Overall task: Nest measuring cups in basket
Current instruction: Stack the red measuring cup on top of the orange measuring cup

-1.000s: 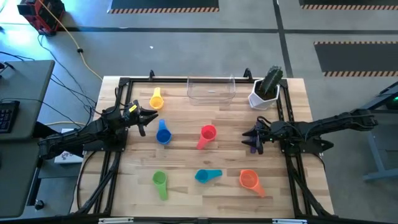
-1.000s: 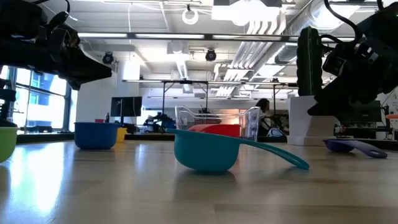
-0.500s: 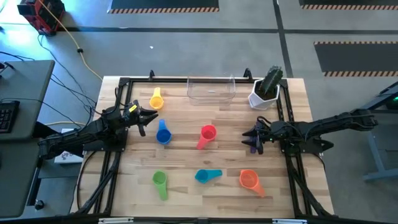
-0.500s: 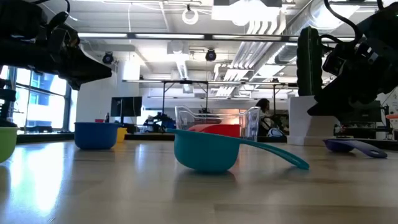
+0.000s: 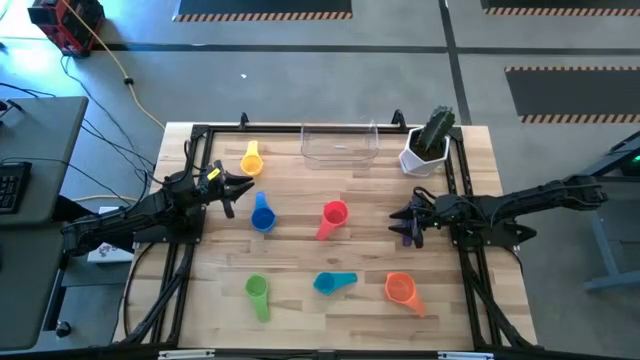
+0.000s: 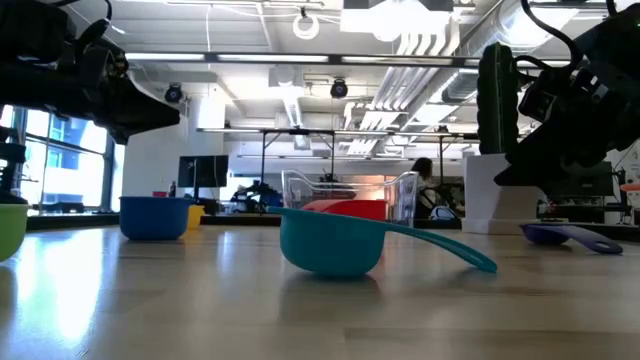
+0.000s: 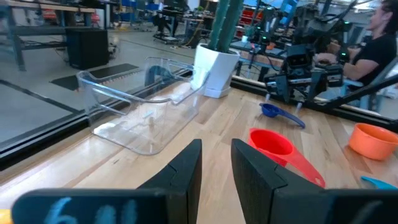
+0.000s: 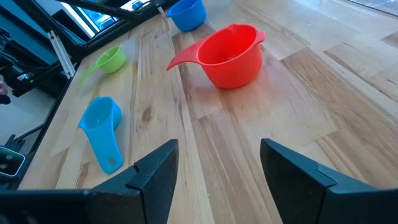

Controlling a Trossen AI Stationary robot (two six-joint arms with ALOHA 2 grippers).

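Observation:
Seven measuring cups lie apart on the wooden table, none in the basket: yellow (image 5: pixel 250 160), blue (image 5: pixel 262 215), red (image 5: pixel 333 217), green (image 5: pixel 258 293), teal (image 5: pixel 335 283), orange (image 5: pixel 402 290) and purple (image 6: pixel 565 235). The clear basket (image 5: pixel 340 145) stands at the far edge and holds nothing. My left gripper (image 5: pixel 240 195) hovers beside the blue cup, open by a narrow gap (image 7: pixel 216 155). My right gripper (image 5: pixel 398 222) hovers right of the red cup (image 8: pixel 231 55), half open, over the purple cup (image 5: pixel 407 238).
A white angular pot with a green cactus (image 5: pixel 428 145) stands right of the basket at the far right corner. Black frame rails run along the table's left, right and far edges. A person sits at a desk beyond the table (image 7: pixel 376 46).

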